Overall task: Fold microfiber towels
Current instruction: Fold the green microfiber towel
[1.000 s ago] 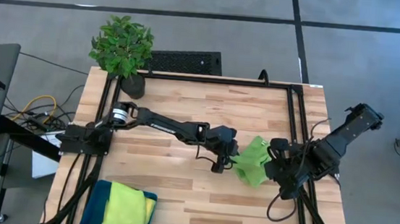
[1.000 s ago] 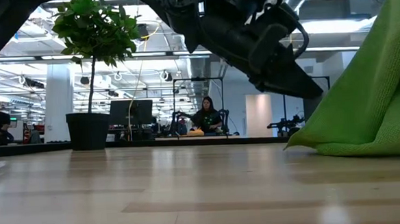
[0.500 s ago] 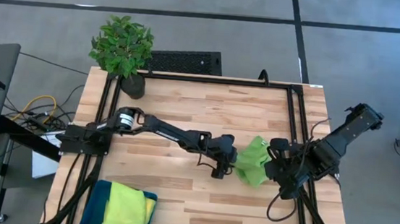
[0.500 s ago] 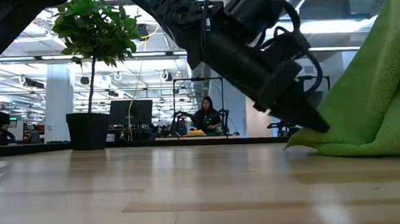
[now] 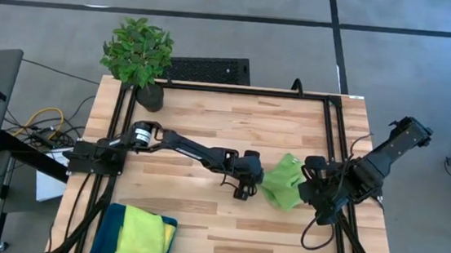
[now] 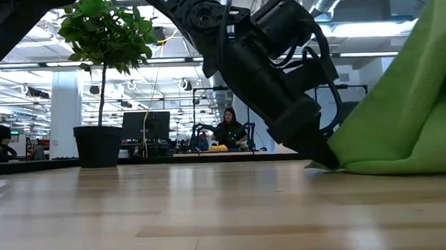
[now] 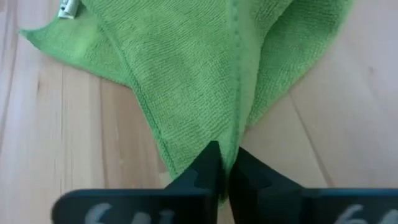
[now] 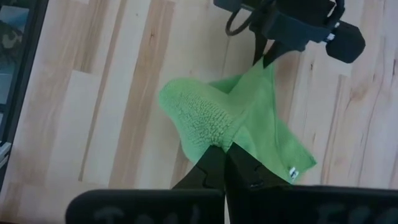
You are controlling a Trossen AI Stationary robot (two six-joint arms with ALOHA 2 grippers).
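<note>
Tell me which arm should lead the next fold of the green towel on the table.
Probably the left. The left gripper is pinched on a free corner of the lime green towel and has open table behind it. The right gripper also grips the towel, but sits near the table's edge.

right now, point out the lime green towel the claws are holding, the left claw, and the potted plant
lime green microfiber towel (image 5: 284,181), high view, middle of the bunched cloth
left claw (image 7: 224,167), left wrist view, fingertips pinching the towel's edge
leafy green potted plant (image 5: 138,51), high view, its foliage

Grey floor (image 5: 411,69) with dark lines surrounds the wooden table (image 5: 234,119).
</note>
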